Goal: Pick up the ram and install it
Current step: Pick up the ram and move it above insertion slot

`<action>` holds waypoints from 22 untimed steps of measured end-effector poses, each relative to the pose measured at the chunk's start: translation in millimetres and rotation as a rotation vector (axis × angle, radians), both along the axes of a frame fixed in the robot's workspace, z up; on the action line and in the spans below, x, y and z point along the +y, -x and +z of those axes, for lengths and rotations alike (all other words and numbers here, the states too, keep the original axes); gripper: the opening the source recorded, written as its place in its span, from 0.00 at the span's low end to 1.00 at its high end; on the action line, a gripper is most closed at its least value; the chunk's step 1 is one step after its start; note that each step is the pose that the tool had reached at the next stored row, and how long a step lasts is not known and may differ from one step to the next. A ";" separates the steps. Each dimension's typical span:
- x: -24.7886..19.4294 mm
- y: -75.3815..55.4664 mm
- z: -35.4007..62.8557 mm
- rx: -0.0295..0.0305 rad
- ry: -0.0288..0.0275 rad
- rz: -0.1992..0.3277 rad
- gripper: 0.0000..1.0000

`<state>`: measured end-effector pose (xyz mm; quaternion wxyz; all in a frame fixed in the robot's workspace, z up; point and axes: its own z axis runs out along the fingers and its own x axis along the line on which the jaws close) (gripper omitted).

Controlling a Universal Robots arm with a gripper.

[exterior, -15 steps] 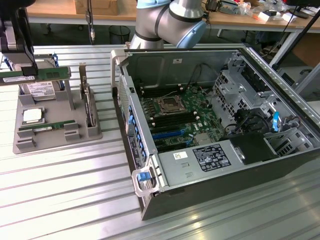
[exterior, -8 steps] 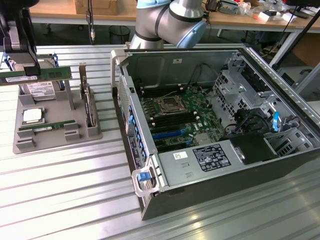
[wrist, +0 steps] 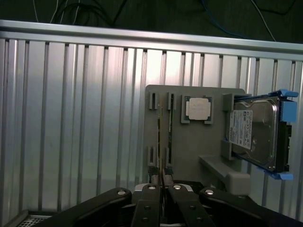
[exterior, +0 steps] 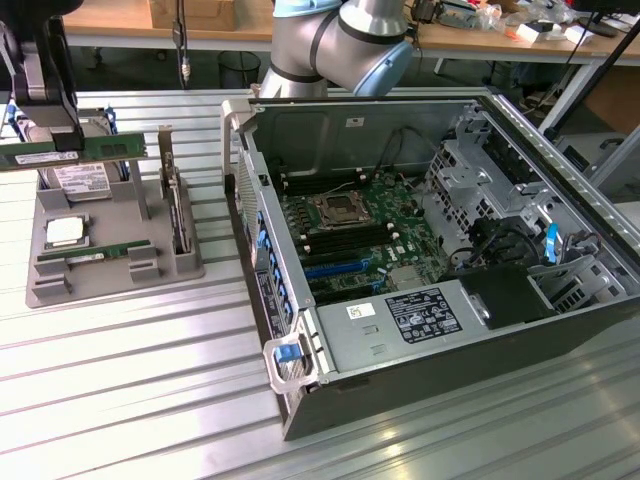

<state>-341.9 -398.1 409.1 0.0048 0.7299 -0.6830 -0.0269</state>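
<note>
The ram (exterior: 110,149), a long thin green board with a white sticker, hangs level in the air above the grey parts holder (exterior: 110,265) at the exterior view's left. My black gripper (exterior: 48,138) is shut on its upper edge. In the wrist view the fingers (wrist: 152,196) press together on the ram (wrist: 163,176), which appears edge-on as a thin line over the holder (wrist: 194,142). The open computer case (exterior: 300,330) lies to the exterior view's right. Its motherboard (exterior: 350,225) has long dark memory slots on both sides of the processor socket.
The holder also carries a second green memory stick (exterior: 90,255), a square silver processor chip (exterior: 64,232), a hard drive (exterior: 80,182) with blue rails and an upright card (exterior: 176,205) with a metal bracket. Everything rests on a ribbed metal table (exterior: 130,380). The arm's base (exterior: 330,45) stands behind the case.
</note>
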 end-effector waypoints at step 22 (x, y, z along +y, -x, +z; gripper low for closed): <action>0.0 -21.4 0.0 0.0001 0.0000 0.000 0.13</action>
